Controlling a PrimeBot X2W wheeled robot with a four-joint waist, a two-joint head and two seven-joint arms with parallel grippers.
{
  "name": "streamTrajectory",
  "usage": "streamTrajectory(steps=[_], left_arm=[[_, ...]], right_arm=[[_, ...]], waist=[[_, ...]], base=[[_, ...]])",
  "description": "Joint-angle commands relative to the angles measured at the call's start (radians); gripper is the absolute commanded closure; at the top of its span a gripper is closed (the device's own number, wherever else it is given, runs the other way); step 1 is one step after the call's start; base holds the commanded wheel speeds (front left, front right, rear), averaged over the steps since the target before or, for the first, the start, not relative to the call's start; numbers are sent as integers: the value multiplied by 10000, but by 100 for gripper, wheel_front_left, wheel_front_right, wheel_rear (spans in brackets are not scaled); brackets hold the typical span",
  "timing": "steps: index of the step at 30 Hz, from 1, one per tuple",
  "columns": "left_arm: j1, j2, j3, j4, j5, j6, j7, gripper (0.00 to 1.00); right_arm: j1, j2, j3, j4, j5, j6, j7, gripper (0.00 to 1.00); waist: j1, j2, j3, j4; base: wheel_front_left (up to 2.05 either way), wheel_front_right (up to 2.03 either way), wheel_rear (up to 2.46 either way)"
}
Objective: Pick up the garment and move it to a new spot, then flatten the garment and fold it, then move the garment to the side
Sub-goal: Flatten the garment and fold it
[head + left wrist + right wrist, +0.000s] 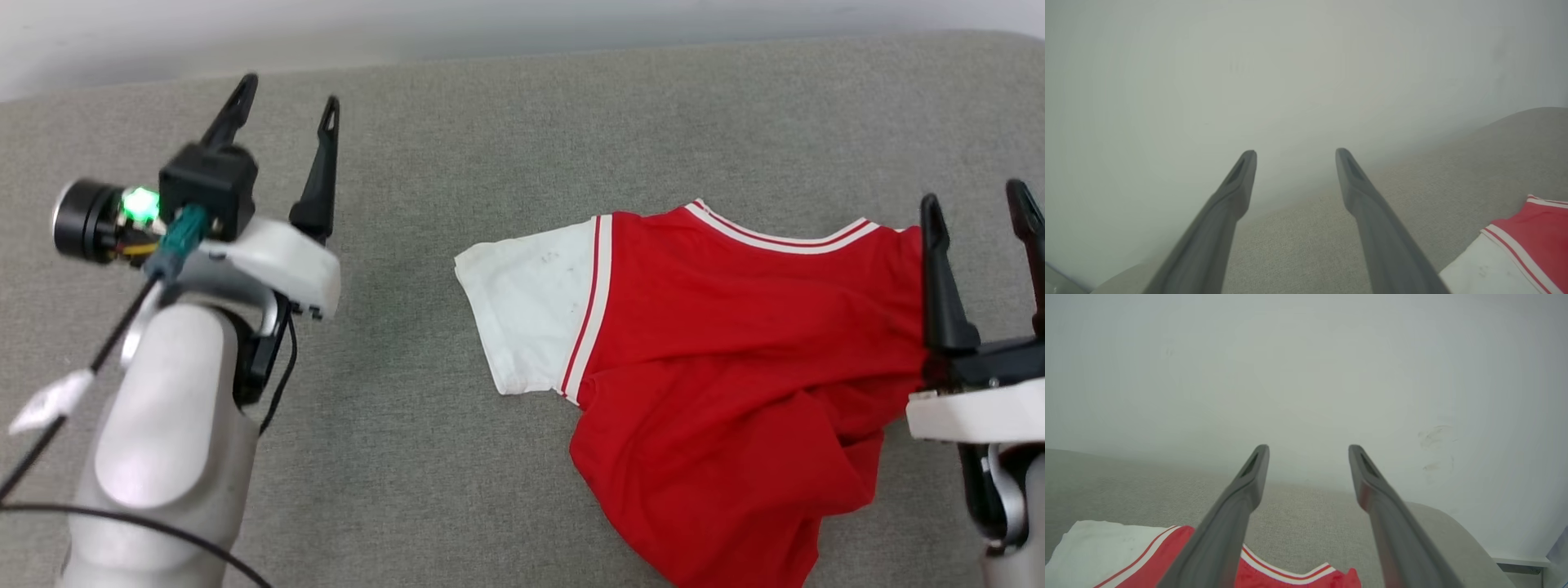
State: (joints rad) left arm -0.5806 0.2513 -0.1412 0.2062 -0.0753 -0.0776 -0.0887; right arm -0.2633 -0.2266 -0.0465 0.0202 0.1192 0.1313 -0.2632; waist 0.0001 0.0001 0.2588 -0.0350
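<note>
Two grippers are raised over the grey upholstered surface [490,122], each with its fingers spread wide and nothing between them.

1. Position of the work. The garment [718,343] lies crumpled on the surface, right of centre in the head view, with a plain red face up. Its white sleeve [531,302] lies flat, pointing toward the robot's left. Its striped collar [775,237] is on the far side. The lower body is bunched toward the near edge.

2. Controlling relation. The garment's long axis runs roughly left to right, from the sleeve to the shoulder at the right gripper [973,193]. That gripper is the nearer one: its inner finger overlaps the red cloth in the head view, and in the right wrist view the collar lies just beneath and to the left of its fingers (contact cannot be confirmed). The left gripper [290,90] is well apart from the sleeve, with bare surface between them.

3. Assessment. The pick-up has not begun. The right arm needs to tilt its gripper down and reach the cloth before closing. The left arm would need to travel toward the sleeve first.
</note>
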Motion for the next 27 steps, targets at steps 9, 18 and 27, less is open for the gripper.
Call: streamTrajectory(steps=[9,18,27], left_arm=[[-2486,707,-2188,1088,-1557,-508,3028,0],[-5017,2295,-6309,905,-5700,-510,7396,0],[-6612,3141,-9200,727,-7907,-512,10017,0]], right_arm=[[1249,973,-302,-1496,-579,-9,-19,0],[1443,1349,-160,-2101,-791,-9,-18,0],[984,1475,160,-2146,-858,-9,-19,0]], waist=[[-1,-1,594,-287],[-1,-1,1240,-619],[-1,-1,1907,-1095]], base=[[0,0,0],[0,0,0],[0,0,0]])
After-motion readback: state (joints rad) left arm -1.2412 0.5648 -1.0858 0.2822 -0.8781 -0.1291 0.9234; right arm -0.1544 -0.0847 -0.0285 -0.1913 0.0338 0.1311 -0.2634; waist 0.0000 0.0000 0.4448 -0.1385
